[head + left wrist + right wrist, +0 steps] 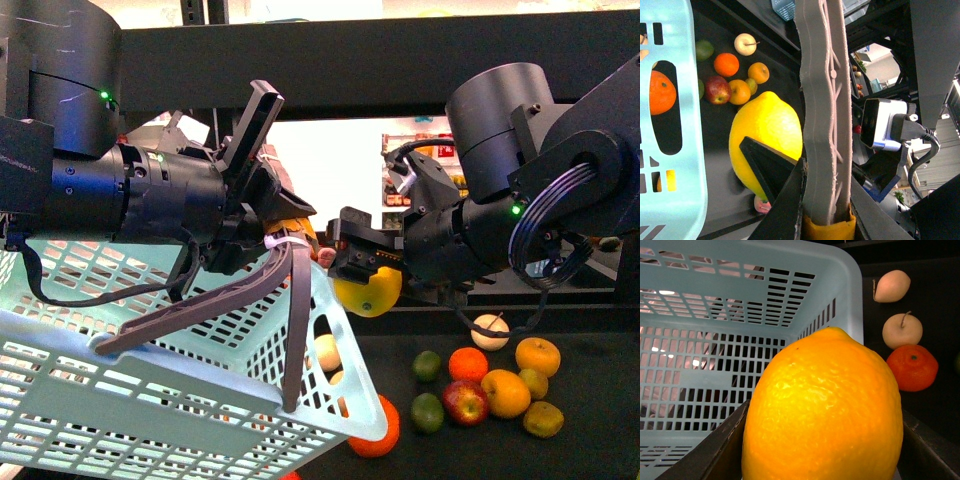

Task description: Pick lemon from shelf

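Front: I'm looking forward from the body, at mid-range.
Left wrist: I'm peering close past the basket (692,165).
Right wrist: I'm hugging the lemon (825,410).
Shared: both things.

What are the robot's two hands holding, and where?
The right gripper clamps the lemon by its two sides. The left gripper holds the light-blue basket by its brown handles.

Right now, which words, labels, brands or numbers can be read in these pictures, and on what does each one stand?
No text can be read.
Faint pale print on the left arm's casing: too blurred to read.
Goods on the white shelves behind: too small to read.
The lemon, the basket and the basket handle: no print visible.
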`<action>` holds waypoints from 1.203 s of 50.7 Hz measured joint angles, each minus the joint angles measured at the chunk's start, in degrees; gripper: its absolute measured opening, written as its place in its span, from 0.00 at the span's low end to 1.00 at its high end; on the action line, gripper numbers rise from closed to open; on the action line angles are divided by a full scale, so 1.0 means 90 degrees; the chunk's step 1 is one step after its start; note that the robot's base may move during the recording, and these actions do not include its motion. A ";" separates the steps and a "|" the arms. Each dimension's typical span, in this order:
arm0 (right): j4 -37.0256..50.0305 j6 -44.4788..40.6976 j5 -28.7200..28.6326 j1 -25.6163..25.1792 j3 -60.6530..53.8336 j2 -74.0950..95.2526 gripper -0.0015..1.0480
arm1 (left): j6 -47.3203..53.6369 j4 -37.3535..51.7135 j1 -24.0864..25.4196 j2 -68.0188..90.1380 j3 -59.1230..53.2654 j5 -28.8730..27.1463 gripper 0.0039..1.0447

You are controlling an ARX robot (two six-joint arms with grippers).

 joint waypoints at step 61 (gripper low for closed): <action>0.0865 -0.0090 -0.0219 -0.1003 -0.0925 -0.0789 0.93 | -0.0019 -0.0005 0.0000 0.0002 -0.0002 0.0005 0.11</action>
